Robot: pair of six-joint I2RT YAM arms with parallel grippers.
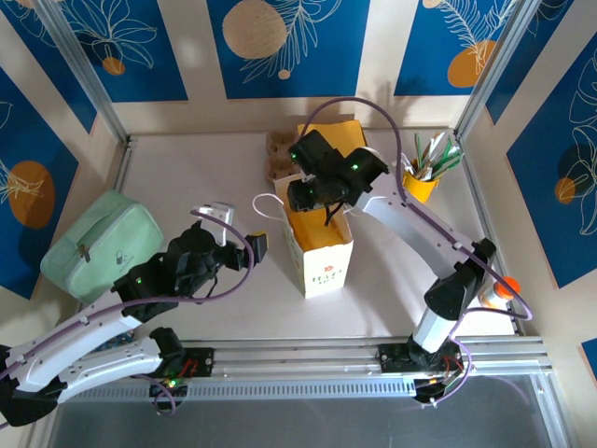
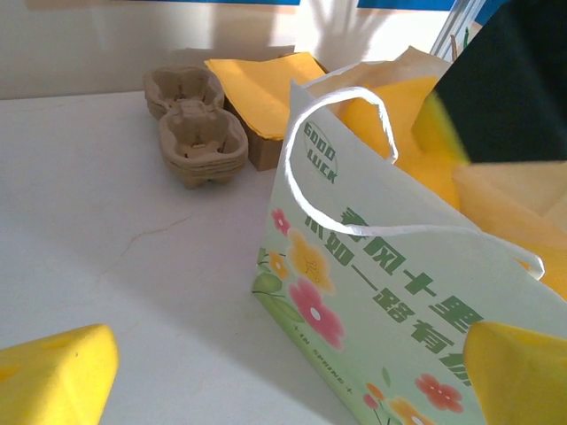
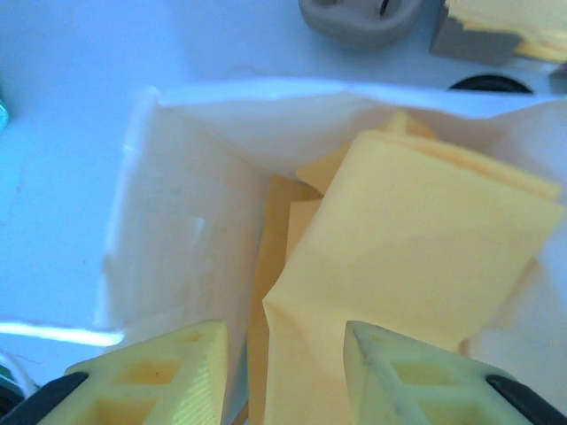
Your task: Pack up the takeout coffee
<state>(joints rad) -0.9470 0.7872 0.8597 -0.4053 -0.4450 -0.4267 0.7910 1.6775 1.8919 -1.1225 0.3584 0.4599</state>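
Right gripper (image 3: 283, 372): fingers (image 3: 146, 376) apart, with nothing clamped between them.
Below right fingers: the open mouth of the bag (image 3: 186, 257), with yellow paper (image 3: 416, 230) folded inside it.
Beyond right fingers: a dark round edge (image 3: 483, 84) past the bag's far rim, too cropped for me to name.
Left gripper (image 2: 283, 381): fingers (image 2: 53, 376) spread wide and holding nothing.
Ahead of left fingers: the bag's flowered side, close to my right-hand finger, with its white handle (image 2: 341, 97) arching up.
Under left fingers: bare table (image 2: 106, 248).
Farther ahead of left fingers: stacked pulp trays (image 2: 197, 124), with a napkin stack (image 2: 266, 84) just beside them.
Coffee: I cannot tell where it stands.
Well behind left fingers: a green pouch (image 1: 101, 245).
Off to the side of the right fingers: a utensil cup (image 1: 422, 182).
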